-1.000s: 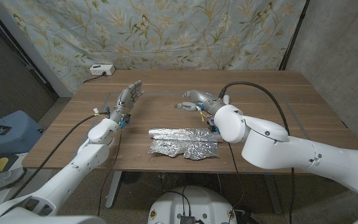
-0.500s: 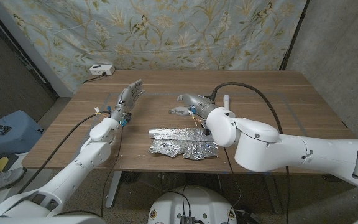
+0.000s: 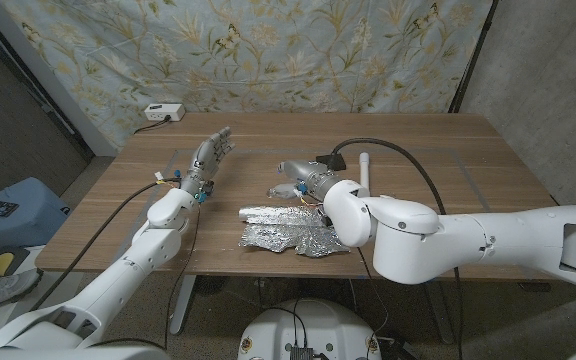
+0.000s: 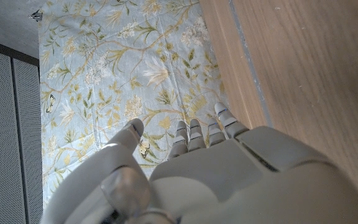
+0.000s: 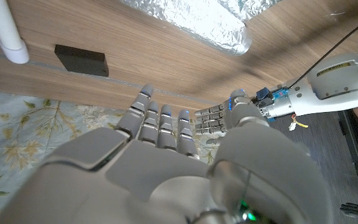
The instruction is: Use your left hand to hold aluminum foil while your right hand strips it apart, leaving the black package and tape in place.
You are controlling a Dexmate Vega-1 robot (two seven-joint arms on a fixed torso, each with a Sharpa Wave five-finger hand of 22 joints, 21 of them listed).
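Head view is showing the crumpled aluminum foil lying on the wooden table near its front edge. The left hand is hovering well apart from it, fingers spread and holding nothing. The right hand is hanging just behind the foil, fingers apart and empty, beside a white tube. A black block is sitting on the table.

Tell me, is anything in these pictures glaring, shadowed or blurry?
Head view: the crinkled aluminum foil glints bright, otherwise even, sharp light. Right wrist view: the foil shines and a dark shadow crosses the table. Left wrist view: the left hand looks soft, too close.
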